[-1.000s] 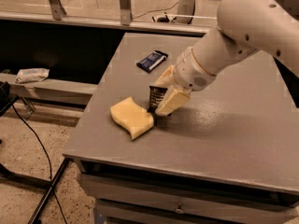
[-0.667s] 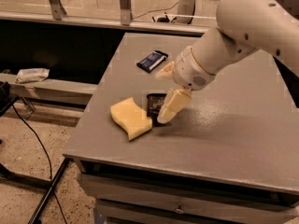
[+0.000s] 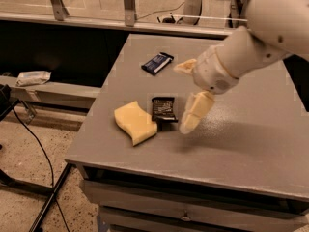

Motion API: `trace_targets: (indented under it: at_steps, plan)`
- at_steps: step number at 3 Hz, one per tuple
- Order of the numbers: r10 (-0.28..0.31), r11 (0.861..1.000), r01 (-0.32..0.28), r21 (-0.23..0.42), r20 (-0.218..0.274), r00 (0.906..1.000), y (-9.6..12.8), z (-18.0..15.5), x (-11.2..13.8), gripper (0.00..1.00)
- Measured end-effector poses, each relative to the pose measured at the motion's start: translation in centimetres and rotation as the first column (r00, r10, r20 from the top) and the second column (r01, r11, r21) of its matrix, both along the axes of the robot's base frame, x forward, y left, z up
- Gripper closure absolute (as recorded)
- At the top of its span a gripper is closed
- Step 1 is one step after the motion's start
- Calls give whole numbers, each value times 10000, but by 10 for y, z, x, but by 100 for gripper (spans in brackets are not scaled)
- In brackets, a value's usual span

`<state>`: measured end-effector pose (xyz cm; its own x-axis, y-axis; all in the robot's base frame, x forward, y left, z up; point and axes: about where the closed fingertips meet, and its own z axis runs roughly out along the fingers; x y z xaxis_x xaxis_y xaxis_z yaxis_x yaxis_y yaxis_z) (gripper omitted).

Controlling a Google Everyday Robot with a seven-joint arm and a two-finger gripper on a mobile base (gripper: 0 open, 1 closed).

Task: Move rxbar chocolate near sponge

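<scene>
At frame centre the rxbar chocolate (image 3: pixel 163 109) was seen tilted up on the worktop (image 3: pixel 251 144), just beside the sponge (image 3: pixel 135 122), while the gripper (image 3: pixel 182 97), jaws spread wide and empty, was judged best lifted clear without brushing the bar.

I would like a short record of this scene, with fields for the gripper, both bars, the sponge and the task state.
gripper: open, holding nothing, above the table, beside the bar on the side away from the sponge
rxbar chocolate: tilted up, close beside the sponge
sponge: flat, near the table's front edge
blue bar: farther back, apart from both
task state: bar appears placed
</scene>
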<state>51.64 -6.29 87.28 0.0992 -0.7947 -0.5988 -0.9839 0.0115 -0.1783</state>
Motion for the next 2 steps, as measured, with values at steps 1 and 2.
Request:
trace_targets:
  at_steps: [1, 2]
  plan:
    - [-1328, 9858, 1109, 1257, 1816, 9744, -83, 51, -23, 0]
    - [-2742, 9568, 2391, 1655, 2398, 9313, -154, 77, -37, 0]
